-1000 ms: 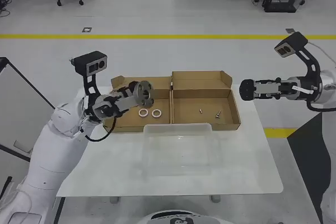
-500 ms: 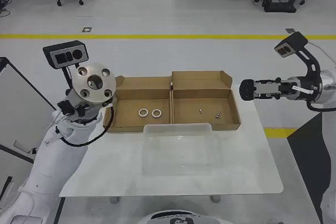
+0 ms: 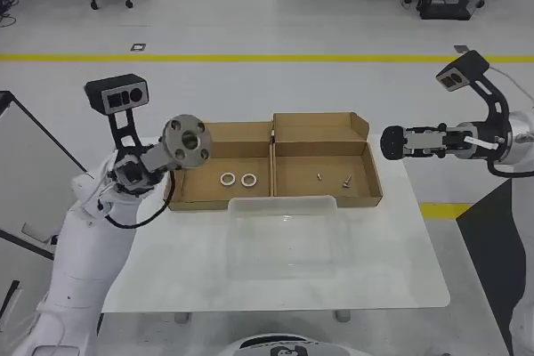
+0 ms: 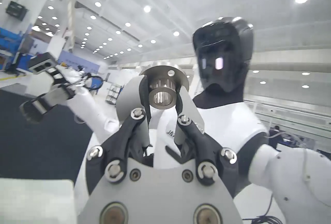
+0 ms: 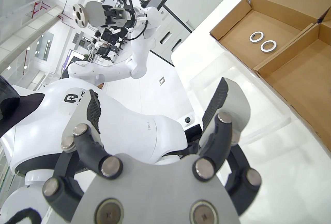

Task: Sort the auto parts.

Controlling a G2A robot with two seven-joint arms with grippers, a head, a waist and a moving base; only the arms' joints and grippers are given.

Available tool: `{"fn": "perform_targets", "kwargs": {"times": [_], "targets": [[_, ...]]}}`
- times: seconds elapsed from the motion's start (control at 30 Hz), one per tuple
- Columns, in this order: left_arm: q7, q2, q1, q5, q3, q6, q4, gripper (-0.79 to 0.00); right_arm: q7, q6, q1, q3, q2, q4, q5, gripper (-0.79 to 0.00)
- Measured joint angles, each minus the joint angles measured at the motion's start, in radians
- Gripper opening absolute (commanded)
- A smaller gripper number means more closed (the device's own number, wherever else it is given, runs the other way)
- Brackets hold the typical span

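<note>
White bench [image 3: 400, 249] on a pale workshop floor carries two open cardboard boxes side by side. The ring box [image 3: 205, 189], with two white rings [image 3: 227, 179] on its floor, serves as the reference here.

The step in hand looks like the carry. The left tool [image 4: 161, 95] is clamped on the neck of a flanged metal hub [image 3: 186, 140], one finger on each side. It holds the hub raised in the air off the ring box's outer end, touching neither box nor bench.

The next move, by judgement, is to bring the hub over a compartment, lower it inside the walls and only then let go. Which compartment suits it cannot be told. The ring box holds flat rings. The second box [image 3: 298, 182], touching the ring box on the side away from the left arm, holds a few small fasteners [image 3: 346, 179]. The hub looks heavy and wide, so it likely wants a low, level release onto bare cardboard, apart from the rings.

The ring box's raised end wall and the upright flaps along its far side stand in the way. A clear plastic tray [image 3: 283, 203] sits just beside the ring box on the robot's side. The right tool [image 5: 157, 103] hangs well beyond the second box, far from the ring box, its fingers spread wide with nothing between them.
</note>
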Motion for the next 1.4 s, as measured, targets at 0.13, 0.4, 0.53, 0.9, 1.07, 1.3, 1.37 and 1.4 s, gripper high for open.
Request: {"fn": "perform_targets", "kwargs": {"times": [0.13,0.4,0.53,0.9,1.07,1.3,1.37,1.4], "targets": [[0.043,0.004,0.001,0.194,0.012,-0.043,0.023,-0.785,0.000,0.000,0.000,0.000,0.000,0.000,0.000,0.000],[0.083,0.012,-0.001,0.119,0.062,-0.082,-0.003,-0.785,0.000,0.000,0.000,0.000,0.000,0.000,0.000,0.000],[0.048,0.013,-0.006,-0.067,0.067,-0.048,-0.024,-0.785,0.000,0.000,0.000,0.000,0.000,0.000,0.000,0.000],[-0.122,-0.033,0.005,-0.376,-0.022,0.122,-0.030,-0.785,0.000,0.000,0.000,0.000,0.000,0.000,0.000,0.000],[-0.133,-0.059,0.015,-0.256,-0.049,0.133,-0.009,-0.785,0.000,0.000,0.000,0.000,0.000,0.000,0.000,0.000],[-0.097,-0.072,0.022,-0.045,-0.048,0.098,0.006,-0.785,0.000,0.000,0.000,0.000,0.000,0.000,0.000,0.000],[-0.086,-0.072,0.022,0.005,-0.048,0.086,0.009,-0.785,0.000,0.000,0.000,0.000,0.000,0.000,0.000,0.000],[-0.081,-0.072,0.023,0.016,-0.046,0.081,0.008,-0.785,0.000,0.000,0.000,0.000,0.000,0.000,0.000,0.000]]}}
